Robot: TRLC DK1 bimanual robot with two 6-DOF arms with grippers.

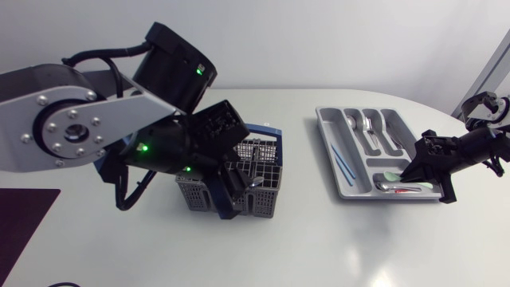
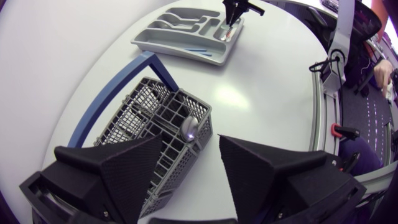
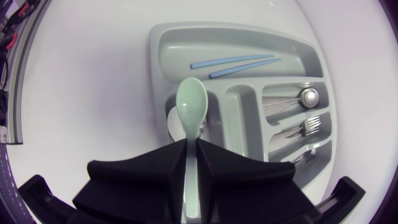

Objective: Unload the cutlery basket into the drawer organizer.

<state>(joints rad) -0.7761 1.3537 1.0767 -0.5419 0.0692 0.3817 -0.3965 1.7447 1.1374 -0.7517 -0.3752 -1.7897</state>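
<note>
The white counter point(image 1: 319, 247) carries everything. My left arm point(image 1: 72, 119) reaches over the grey cutlery basket point(image 1: 267, 203) (it has a blue handle), with the left tool point(image 2: 191, 140) above it, its fingers well apart and touching nothing. The grey drawer organizer point(image 1: 327, 131) lies well apart from the basket, towards my right arm. The right tool point(image 3: 191, 142) is over the organizer's end compartment, clamped on the handle of a pale green spoon point(image 3: 191, 99). Two blue chopsticks point(image 3: 233, 62) lie in the long compartment. A metal spoon point(image 2: 189, 127) stands in the basket, bowl up, below the left tool's fingers.
</note>
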